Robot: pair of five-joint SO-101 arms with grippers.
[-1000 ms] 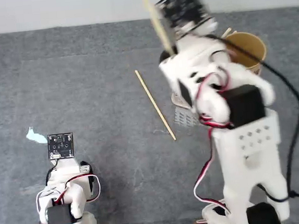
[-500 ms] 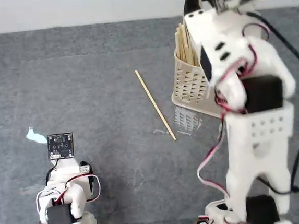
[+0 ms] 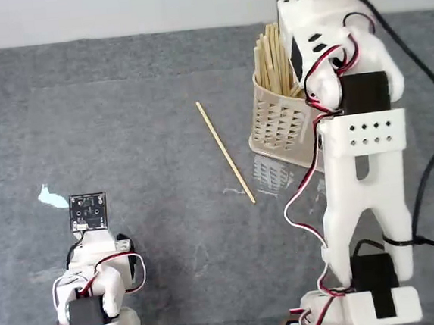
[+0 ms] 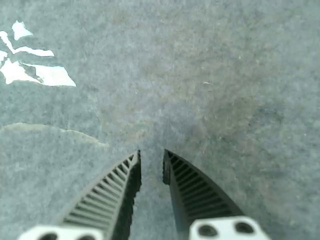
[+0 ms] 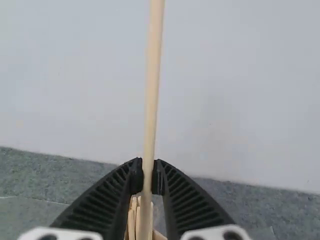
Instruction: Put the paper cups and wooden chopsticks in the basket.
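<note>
One at a time, seemingly: clamps a chopstick (image 5: 152, 75) upright in the right gripper (image 5: 146, 175) above the far-right basket (image 3: 278, 127) to drop in straight, leaves a loose chopstick (image 3: 225, 152) flat just left, parks the left gripper (image 4: 151, 160) slightly parted, empty, near left.

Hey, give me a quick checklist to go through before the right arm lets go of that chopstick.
1. Grip: ok, right gripper is shut on the chopstick.
2. Position over basket: ok, stored sticks show just below the gripper.
3. Strays: not ok, a loose stick lies on the mat, outside the basket.
4. Idle left gripper: ok, empty, over the mat.
5. Whether cups are in: cannot tell, the arm covers that side.
</note>
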